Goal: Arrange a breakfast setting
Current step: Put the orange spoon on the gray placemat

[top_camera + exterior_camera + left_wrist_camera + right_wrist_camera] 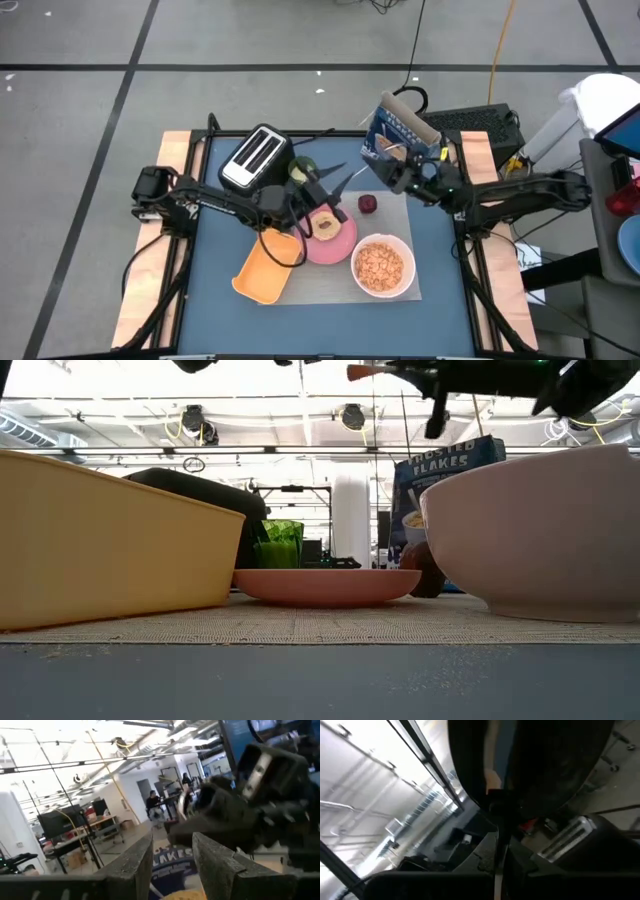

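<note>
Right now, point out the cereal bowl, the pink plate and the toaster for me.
Bowl [405, 262]: high view, on its white rim at the right side.
Plate [342, 246]: high view, on its bare pink right part.
Toaster [255, 158]: high view, on its slotted silver top.

Grey tiled floor [250, 40] – bright ceiling lights [190, 420] – white column [352, 520]

Overhead shot is evenly lit, soft shadows only, no glare on the blue bench [440, 300]. The low cam is blown out by ceiling lights, and the yellow rectangular plastic tray [110, 540] and round white bowl [540, 530] sit close and a bit soft. Both wrist cams are smeary with motion blur, their bright windows washing out while the dark foreground goes nearly black.
</note>
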`<act>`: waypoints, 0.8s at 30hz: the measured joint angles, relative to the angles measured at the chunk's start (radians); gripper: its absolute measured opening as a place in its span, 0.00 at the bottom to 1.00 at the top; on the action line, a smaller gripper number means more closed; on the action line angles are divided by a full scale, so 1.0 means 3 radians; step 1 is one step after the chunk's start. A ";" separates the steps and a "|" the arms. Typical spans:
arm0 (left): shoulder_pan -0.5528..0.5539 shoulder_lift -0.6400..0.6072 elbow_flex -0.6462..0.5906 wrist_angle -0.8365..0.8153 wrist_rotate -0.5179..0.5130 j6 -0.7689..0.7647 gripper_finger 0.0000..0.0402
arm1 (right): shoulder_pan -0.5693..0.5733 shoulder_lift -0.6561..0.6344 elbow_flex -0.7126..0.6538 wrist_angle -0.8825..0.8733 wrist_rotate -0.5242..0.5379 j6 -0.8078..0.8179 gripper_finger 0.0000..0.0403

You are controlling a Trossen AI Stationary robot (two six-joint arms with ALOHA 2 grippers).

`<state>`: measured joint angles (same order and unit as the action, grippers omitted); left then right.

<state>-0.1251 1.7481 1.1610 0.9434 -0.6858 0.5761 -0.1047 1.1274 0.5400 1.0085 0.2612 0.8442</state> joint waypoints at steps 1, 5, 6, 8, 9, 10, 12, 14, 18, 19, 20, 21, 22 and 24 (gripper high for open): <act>-0.0022 -0.0010 0.0000 -0.0022 -0.0015 0.0031 0.36 | 0.0000 -0.0077 0.0000 -0.0141 0.0000 -0.0021 0.02; -0.0110 -0.0060 -0.0001 -0.0017 -0.0037 0.0122 0.36 | 0.0000 -0.0376 -0.0001 -0.0645 -0.0001 -0.0096 0.02; -0.0128 -0.0060 0.0000 -0.0017 -0.0044 0.0155 0.36 | 0.0000 -0.0461 -0.0001 -0.0725 -0.0003 -0.0096 0.02; -0.0168 -0.0067 -0.0004 -0.0060 -0.0080 0.0243 0.36 | 0.0000 -0.0658 0.0003 -0.1004 -0.0007 -0.0087 0.02; -0.0184 -0.0070 -0.0005 -0.0067 -0.0094 0.0278 0.36 | 0.0000 -0.0757 0.0003 -0.1178 -0.0023 -0.0083 0.02; -0.0190 -0.0079 -0.0005 -0.0096 -0.0104 0.0300 0.36 | -0.0001 -0.0865 0.0002 -0.1376 -0.0070 -0.0076 0.02; -0.0212 -0.0085 -0.0004 -0.0122 -0.0156 0.0323 0.36 | -0.0001 -0.1119 0.0001 -0.1756 -0.0100 -0.0062 0.02; -0.0224 -0.0083 -0.0005 -0.0162 -0.0209 0.0334 0.36 | 0.0000 -0.1383 0.0003 -0.2193 -0.0104 0.0050 0.02; -0.0226 -0.0083 -0.0005 -0.0276 -0.0229 0.0320 0.36 | -0.0001 -0.1867 0.0003 -0.3128 -0.0279 0.0373 0.02; -0.0226 -0.0083 -0.0005 -0.0299 -0.0235 0.0313 0.36 | -0.0001 -0.1964 0.0003 -0.3340 -0.0374 0.0484 0.02; -0.0226 -0.0081 -0.0005 -0.0308 -0.0241 0.0307 0.36 | 0.0000 -0.2050 0.0003 -0.3548 -0.0486 0.0602 0.02; -0.0224 -0.0081 -0.0005 -0.0305 -0.0246 0.0307 0.36 | 0.0000 -0.2120 0.0003 -0.3746 -0.0598 0.0726 0.02; -0.0223 -0.0081 -0.0005 -0.0295 -0.0249 0.0307 0.36 | 0.0000 -0.2181 0.0003 -0.3939 -0.0737 0.0843 0.02; -0.0223 -0.0083 -0.0005 -0.0288 -0.0249 0.0304 0.36 | 0.0000 -0.2270 0.0003 -0.4282 -0.1042 0.1067 0.02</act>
<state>-0.1921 1.7233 1.1595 0.8570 -0.7605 0.6673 -0.1047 0.4463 0.5407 -0.2761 -0.0515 1.1644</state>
